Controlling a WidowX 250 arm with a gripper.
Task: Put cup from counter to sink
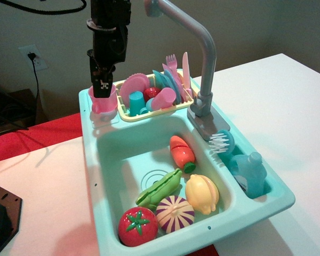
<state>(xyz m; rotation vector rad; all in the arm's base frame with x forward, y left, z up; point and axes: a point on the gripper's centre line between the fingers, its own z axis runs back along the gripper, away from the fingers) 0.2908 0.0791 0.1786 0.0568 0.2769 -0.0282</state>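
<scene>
The light-pink cup (104, 104) stands on the back-left corner of the light-teal counter (88, 124), left of the yellow rack. My black gripper (102, 90) hangs straight down over it, fingertips at the cup's rim, one finger (102, 82) overlapping its upper wall. I see the jaws edge-on and cannot tell whether they grip the cup. The teal sink (117, 154) lies in front of the cup, with a round drain ring (153, 176) and a tall grey faucet (202, 80).
The sink holds a carrot (181, 152), pea pod (161, 188), lemon (201, 193), purple onion (175, 213) and tomato (137, 225). The yellow dish rack (149, 109) holds plates, cups and cutlery. A brush (222, 141) and blue bottle (249, 170) sit at the right.
</scene>
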